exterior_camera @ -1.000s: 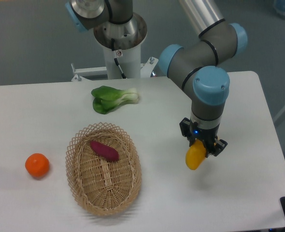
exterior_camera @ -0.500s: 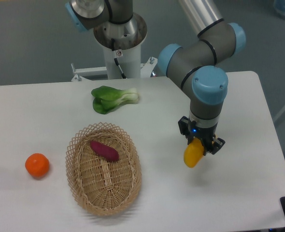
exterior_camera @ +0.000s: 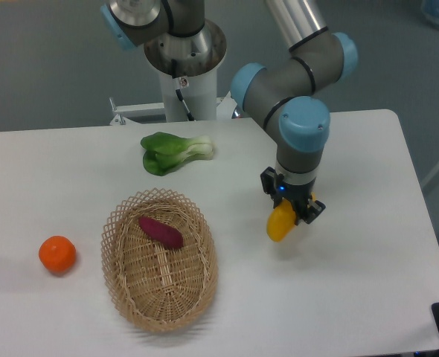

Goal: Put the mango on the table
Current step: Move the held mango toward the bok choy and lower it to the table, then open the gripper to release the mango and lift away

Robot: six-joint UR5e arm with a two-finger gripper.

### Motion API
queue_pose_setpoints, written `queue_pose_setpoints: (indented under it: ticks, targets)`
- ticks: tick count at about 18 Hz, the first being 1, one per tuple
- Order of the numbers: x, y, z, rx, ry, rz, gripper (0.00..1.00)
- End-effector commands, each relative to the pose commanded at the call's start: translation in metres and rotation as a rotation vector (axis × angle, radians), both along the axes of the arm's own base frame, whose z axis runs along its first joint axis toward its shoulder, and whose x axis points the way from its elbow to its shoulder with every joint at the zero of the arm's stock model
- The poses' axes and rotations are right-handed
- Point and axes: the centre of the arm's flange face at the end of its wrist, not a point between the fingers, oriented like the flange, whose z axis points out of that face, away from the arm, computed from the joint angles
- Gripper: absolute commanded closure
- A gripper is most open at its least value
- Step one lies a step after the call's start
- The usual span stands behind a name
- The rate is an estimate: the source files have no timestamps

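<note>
Gripping the mango [exterior_camera: 280, 224], jaws [exterior_camera: 289, 210] over table [exterior_camera: 368, 268]

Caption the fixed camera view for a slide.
Gripper holds the mango above the table, right of the basket.

The hand [exterior_camera: 288, 213] is pointing straight down and gripping the mango [exterior_camera: 280, 224] around its middle, so the yellow fruit is hanging between the fingers, over the white tabletop [exterior_camera: 353, 282]. The mango's lower tip is not touching the surface. Well to the left of the hand, a wicker basket [exterior_camera: 160, 260] is sitting with a purple vegetable [exterior_camera: 160, 231] lying inside it. Farther left still, an orange [exterior_camera: 57, 253] is resting on the tabletop. Behind and left of the hand, a leafy green vegetable [exterior_camera: 173, 152] is lying flat.
</note>
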Motion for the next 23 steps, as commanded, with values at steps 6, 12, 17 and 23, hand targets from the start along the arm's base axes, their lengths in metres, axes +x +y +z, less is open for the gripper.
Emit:
queue_pose_setpoints:
  ticks: [6, 12, 17, 23]
  targets:
    - [0.045, -0.027, -0.018, -0.024, 0.004, -0.088, 0.61]
    - [0.068, -0.024, -0.028, -0.082, 0.012, -0.126, 0.47]
    - [0.069, -0.021, -0.027, -0.079, 0.015, -0.123, 0.00]
    - [0.060, -0.014, -0.019, -0.065, 0.033, -0.124, 0.00]
